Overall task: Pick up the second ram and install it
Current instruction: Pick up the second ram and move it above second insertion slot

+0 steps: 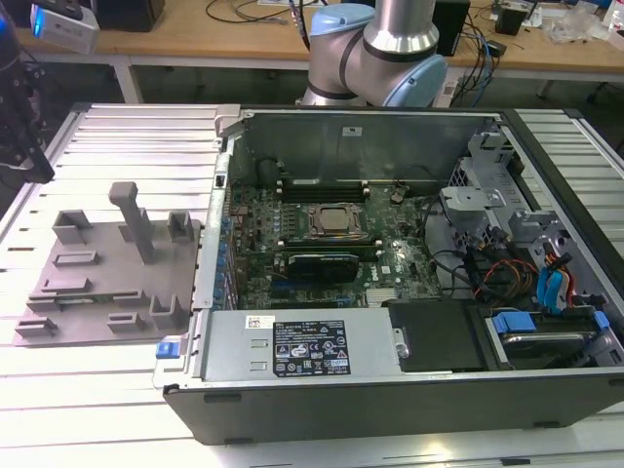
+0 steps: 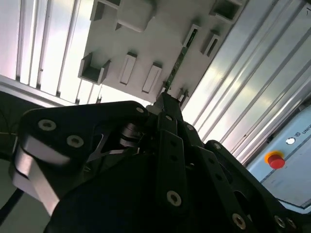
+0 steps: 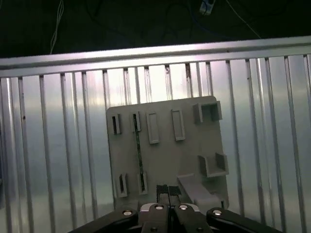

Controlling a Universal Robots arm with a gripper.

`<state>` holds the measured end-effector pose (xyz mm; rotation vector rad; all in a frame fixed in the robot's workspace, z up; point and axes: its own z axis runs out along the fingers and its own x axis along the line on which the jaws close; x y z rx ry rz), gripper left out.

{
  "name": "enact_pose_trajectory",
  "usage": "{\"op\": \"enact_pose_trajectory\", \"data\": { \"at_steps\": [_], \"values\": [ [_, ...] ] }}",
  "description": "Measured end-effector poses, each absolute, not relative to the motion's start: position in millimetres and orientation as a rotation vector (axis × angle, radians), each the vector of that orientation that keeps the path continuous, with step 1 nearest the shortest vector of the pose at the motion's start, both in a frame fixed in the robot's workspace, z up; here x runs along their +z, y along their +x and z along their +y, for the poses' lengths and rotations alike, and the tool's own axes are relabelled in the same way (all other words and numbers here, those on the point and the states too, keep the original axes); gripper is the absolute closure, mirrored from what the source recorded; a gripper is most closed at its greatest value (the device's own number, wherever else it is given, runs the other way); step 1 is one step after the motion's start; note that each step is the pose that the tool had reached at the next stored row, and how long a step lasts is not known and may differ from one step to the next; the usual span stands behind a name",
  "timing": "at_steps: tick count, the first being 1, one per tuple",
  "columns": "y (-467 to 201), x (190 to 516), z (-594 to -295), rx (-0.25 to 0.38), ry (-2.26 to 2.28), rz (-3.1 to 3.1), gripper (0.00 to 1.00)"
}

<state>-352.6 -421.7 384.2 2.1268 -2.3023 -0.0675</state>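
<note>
Now, gripper [image 3: 168, 190]: I see its two fingertips pressed together with nothing between them; the second wrist view [image 2: 165, 99] shows the same narrow, empty tip.
Gripper position: it hangs over the grey tray [image 3: 189, 155], near the tray's edge and the base of the tall post [image 3: 194, 187].
Second ram [image 3: 138, 155]: it stands on its long edge in the tray, each end sitting in a small upright holder. In the second wrist view it shows as a thin green strip [image 2: 178, 63].
Gripper to ram: they are apart. From my feed the tips sit to one side of the stick's line, close to one end of it.
Tray: it lies flat on the ribbed metal table [image 1: 127, 136], at the exterior view's left [image 1: 107, 283].
Computer case [image 1: 390, 409]: it lies open on its side just beside the tray, at the exterior view's right.
Motherboard [image 1: 390, 263]: it is exposed, with the CPU socket [image 1: 336, 221] near its middle.
</note>
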Motion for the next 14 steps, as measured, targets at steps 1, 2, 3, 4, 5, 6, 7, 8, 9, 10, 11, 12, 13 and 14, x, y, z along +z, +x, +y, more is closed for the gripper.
{"op": "enact_pose_trajectory", "data": {
  "at_steps": [1,2,3,4,5,6,7,8,9,10,11,12,13,14],
  "values": [
    [-352.6,384.2,-421.7,-0.067,2.144,-2.285,0.92],
    [-352.6,384.2,-421.7,-0.067,2.152,-2.278,0.92],
    [-352.6,384.1,-421.7,-0.067,2.162,-2.268,0.92],
    [-352.6,384.1,-421.7,-0.067,2.178,-2.253,0.92],
    [-352.6,384.2,-421.7,-0.067,2.194,-2.236,0.92],
    [-352.6,384.2,-421.7,-0.067,2.202,-2.228,0.92],
    [-352.6,384.2,-421.7,-0.067,2.21,-2.221,0.92],
    [-352.6,384.2,-421.7,-0.067,2.224,-2.206,0.92],
    [-352.6,384.1,-421.7,-0.067,2.244,-2.185,0.92],
    [-352.6,384.2,-421.7,-0.067,2.255,-2.173,0.92],
    [-352.6,384.2,-421.7,-0.067,2.268,-2.16,0.92],
    [-352.6,384.2,-421.7,-0.067,2.275,-2.152,0.92],
    [-352.6,384.2,-421.7,-0.066,2.286,-2.14,0.92],
    [-352.6,384.2,-421.7,-0.066,2.296,-2.129,0.92]
  ]
}}
